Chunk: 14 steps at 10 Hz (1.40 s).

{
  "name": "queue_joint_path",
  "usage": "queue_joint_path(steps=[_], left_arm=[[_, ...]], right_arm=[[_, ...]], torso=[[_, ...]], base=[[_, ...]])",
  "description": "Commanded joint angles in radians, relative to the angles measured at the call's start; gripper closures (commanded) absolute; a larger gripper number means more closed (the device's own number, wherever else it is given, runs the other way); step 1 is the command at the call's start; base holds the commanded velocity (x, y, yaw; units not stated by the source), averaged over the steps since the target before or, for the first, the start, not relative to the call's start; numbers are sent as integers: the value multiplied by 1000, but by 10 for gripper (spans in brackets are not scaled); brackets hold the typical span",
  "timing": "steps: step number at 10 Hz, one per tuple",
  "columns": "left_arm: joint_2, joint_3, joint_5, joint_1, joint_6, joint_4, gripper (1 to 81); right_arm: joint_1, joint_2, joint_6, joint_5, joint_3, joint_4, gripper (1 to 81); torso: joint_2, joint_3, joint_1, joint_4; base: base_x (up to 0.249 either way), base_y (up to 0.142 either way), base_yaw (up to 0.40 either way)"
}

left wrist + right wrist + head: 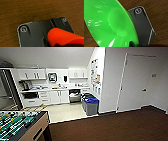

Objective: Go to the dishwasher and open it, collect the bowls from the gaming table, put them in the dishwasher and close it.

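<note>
Two glossy round plastic bowls, green (109,23) in right tool, orange (62,37) in left

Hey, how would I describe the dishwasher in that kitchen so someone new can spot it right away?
Look to the white kitchenette counter along the back wall. Under its right stretch, beside the blue-lidded bins, sits the dishwasher. It stands open, a dark gap with a steel panel among white cabinet doors.
</note>
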Motion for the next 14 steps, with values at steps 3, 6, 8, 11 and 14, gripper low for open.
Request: queue_joint_path(steps=[3, 6, 8, 11, 14], left_arm=[[-12, 2, 25, -57, 1, 5, 811], [-12, 3, 25, -55, 1, 5, 811], [-12, 3, 23, -53, 1, 5, 811], [-12, 3, 23, -50, 1, 5, 811], [-12, 2, 23, -50, 1, 5, 811]], right_arm=[[48, -3, -7, -51, 7, -21, 811], [46, -3, -7, -51, 7, -21, 811], [45, -3, -7, -50, 7, -20, 811], [42, -3, -7, -50, 7, -21, 811], [42, -3, -7, -50, 7, -21, 811]], torso=[[0, 0, 0, 0], [0, 0, 0, 0], [0, 0, 0, 0], [0, 0, 0, 0], [0, 0, 0, 0]], base=[[137, 0, 0], [137, 0, 0], [139, 0, 0], [142, 0, 0], [143, 0, 0]])
